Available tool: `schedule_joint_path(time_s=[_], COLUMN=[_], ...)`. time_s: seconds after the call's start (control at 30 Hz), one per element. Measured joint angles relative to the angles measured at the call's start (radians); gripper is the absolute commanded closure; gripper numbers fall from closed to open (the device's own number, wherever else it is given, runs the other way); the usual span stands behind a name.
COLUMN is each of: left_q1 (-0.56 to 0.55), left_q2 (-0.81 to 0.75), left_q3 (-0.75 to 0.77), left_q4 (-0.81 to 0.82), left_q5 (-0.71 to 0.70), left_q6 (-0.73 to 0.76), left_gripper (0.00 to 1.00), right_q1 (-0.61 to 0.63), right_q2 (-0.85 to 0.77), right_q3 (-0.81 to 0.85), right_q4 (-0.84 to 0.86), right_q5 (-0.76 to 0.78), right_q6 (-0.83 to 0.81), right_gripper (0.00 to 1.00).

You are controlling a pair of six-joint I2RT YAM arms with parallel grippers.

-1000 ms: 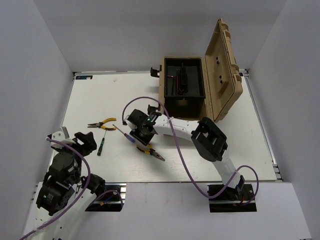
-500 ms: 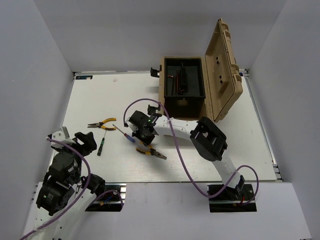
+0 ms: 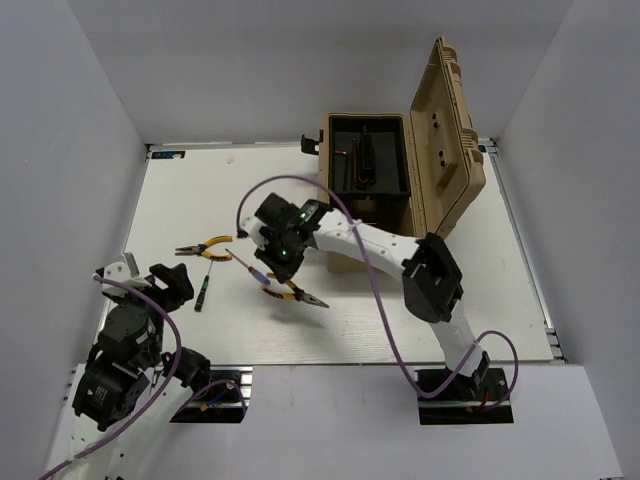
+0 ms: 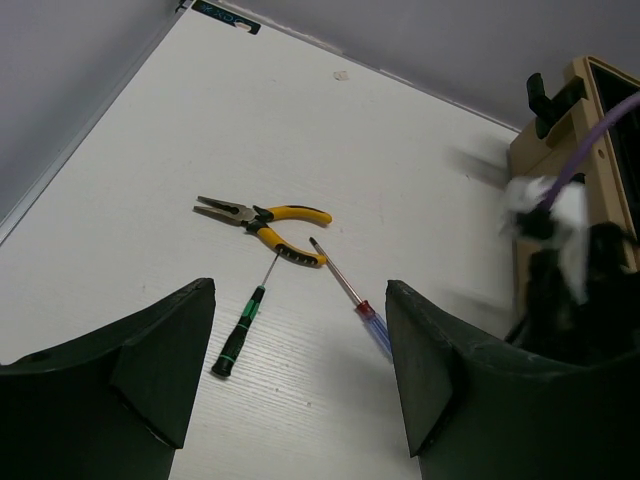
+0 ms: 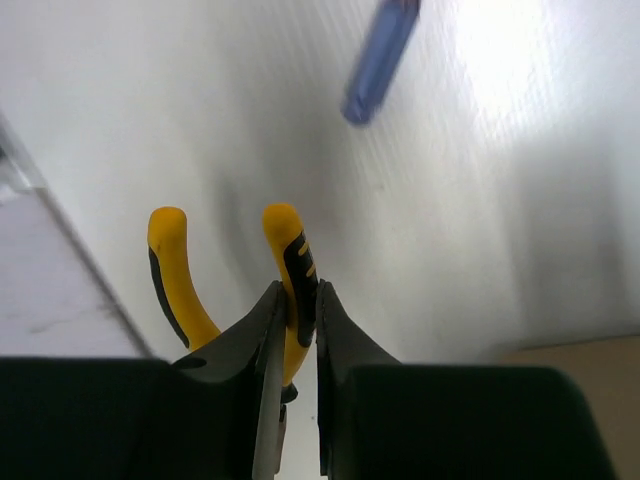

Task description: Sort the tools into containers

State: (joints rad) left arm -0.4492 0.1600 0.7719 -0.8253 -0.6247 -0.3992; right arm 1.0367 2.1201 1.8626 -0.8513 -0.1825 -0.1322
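The right hand [image 5: 295, 300] has come up and back from where it was pressed low a second ago, and it has brought the pliers [image 5: 288, 238] with it. The wrist view shows one yellow handle pinched tight between the two fingers, the other handle splayed free beside it, and the counter [image 3: 480, 290] well below and blurred with motion. From above, the pliers hang under the hand with their nose pointing down to the right, casting a shadow on the counter, so they look clear of it rather than dragging. That suggests the pick is done and the carry to the open toolbox [image 3: 368, 205] is the step now in hand; the box stands behind the arm, lid up, with its dark tray exposed. A grip on a single handle is a lean one, so the tool may swing or pivot on the way over. Three tools are not yet sorted: the blue screwdriver [image 3: 250, 268] just beside the lifted pliers, the second pliers [image 3: 203, 247] further left, and the small screwdriver [image 3: 201, 291] near them. None of these has shifted. The left hand [image 4: 300, 340] has not moved either; it hovers at the near left with its fingers spread wide and nothing between them, looking out at those three tools.
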Motion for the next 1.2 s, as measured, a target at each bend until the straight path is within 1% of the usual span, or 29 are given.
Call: schedule_joint_path(time_s=[0.1, 0.2, 0.27, 0.33, 0.43, 0.5, 0.6, 0.67, 0.73, 0.83, 0.93, 1.03, 1.17, 1.2], left_q1=[0.000, 0.000, 0.000, 0.000, 0.000, 0.000, 0.000, 0.000, 0.000, 0.000, 0.001, 0.005, 0.009, 0.009], left_q2=[0.000, 0.004, 0.009, 0.021, 0.061, 0.105, 0.196, 0.256, 0.323, 0.440, 0.573, 0.634, 0.682, 0.700], left_q3=[0.000, 0.000, 0.000, 0.000, 0.000, 0.000, 0.000, -0.012, -0.042, -0.092, -0.120, -0.165, -0.185, -0.185], left_q4=[0.001, 0.003, 0.004, 0.008, 0.019, 0.024, 0.037, 0.067, 0.114, 0.172, 0.224, 0.285, 0.348, 0.362], left_q5=[0.000, 0.003, 0.006, 0.014, 0.034, 0.044, 0.077, 0.113, 0.158, 0.223, 0.253, 0.267, 0.268, 0.267], left_q6=[0.000, 0.000, 0.000, 0.001, 0.006, 0.005, -0.025, -0.059, -0.109, -0.187, -0.269, -0.330, -0.377, -0.387], left_gripper=[0.21, 0.21, 0.21, 0.20, 0.20, 0.20, 0.20, 0.20, 0.18, 0.17, 0.15, 0.15, 0.09, 0.09], right_q1=[-0.008, -0.016, -0.018, -0.021, -0.035, -0.063, -0.128, -0.179, -0.237, -0.311, -0.359, -0.374, -0.378, -0.379], right_q2=[-0.056, -0.143, -0.188, -0.206, -0.210, -0.221, -0.245, -0.278, -0.330, -0.403, -0.475, -0.517, -0.515, -0.515], right_q3=[0.111, 0.161, 0.188, 0.234, 0.298, 0.302, 0.293, 0.253, 0.177, 0.053, -0.111, -0.271, -0.380, -0.393], right_q4=[-0.030, -0.030, -0.031, -0.030, -0.012, 0.012, 0.046, 0.093, 0.152, 0.224, 0.312, 0.369, 0.399, 0.401], right_q5=[-0.078, -0.147, -0.158, -0.137, -0.066, -0.008, 0.120, 0.216, 0.303, 0.374, 0.401, 0.395, 0.371, 0.362], right_q6=[-0.009, -0.005, -0.006, -0.013, -0.035, -0.042, -0.045, -0.048, -0.058, -0.063, -0.068, -0.066, -0.059, -0.059], right_gripper=[1.00, 1.00, 1.00, 1.00, 1.00, 1.00, 1.00, 1.00, 1.00, 1.00, 1.00, 1.00, 1.00, 1.00])
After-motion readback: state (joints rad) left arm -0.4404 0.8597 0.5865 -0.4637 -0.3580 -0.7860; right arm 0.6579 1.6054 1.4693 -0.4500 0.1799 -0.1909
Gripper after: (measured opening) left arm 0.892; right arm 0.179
